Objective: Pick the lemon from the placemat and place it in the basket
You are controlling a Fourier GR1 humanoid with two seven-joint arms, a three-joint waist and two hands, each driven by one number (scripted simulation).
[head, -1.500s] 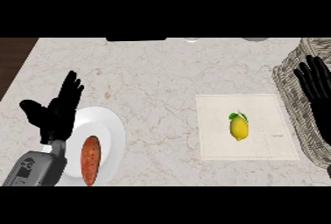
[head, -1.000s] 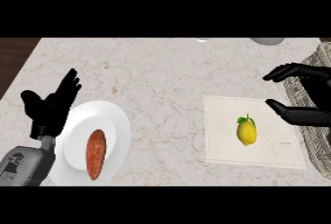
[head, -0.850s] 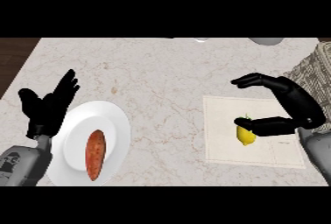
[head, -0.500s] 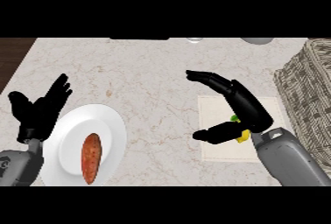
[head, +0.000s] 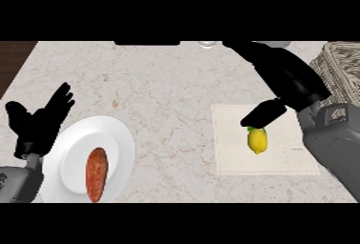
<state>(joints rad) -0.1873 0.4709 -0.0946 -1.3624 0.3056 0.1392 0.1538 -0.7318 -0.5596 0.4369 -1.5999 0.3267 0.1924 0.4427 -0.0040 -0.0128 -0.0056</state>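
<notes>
A: Nearest, at 8 o'clock, the left hand (head: 41, 125) rests, fingers released, beside the plate (head: 77, 150).

B: The lemon (head: 258, 140) lies on the placemat (head: 235, 157) at 4 o'clock. The right hand (head: 288, 76) spreads above it, thumb touching its stem end, not grasping.

A: The lemon may roll when pinched off-centre; basket (head: 343, 64) sits at 2 o'clock.

This was a kitchen. The tabletop (head: 155, 81) was pale marble-patterned stone with a dark wood strip at its far left corner, like a kitchen counter. On it stood a white plate (head: 116, 143) bearing a reddish-brown piece of food (head: 96, 172), a cream placemat (head: 232, 157) with a lemon (head: 258, 140) lying on it, and a woven basket (head: 345, 62) at the right edge.
</notes>
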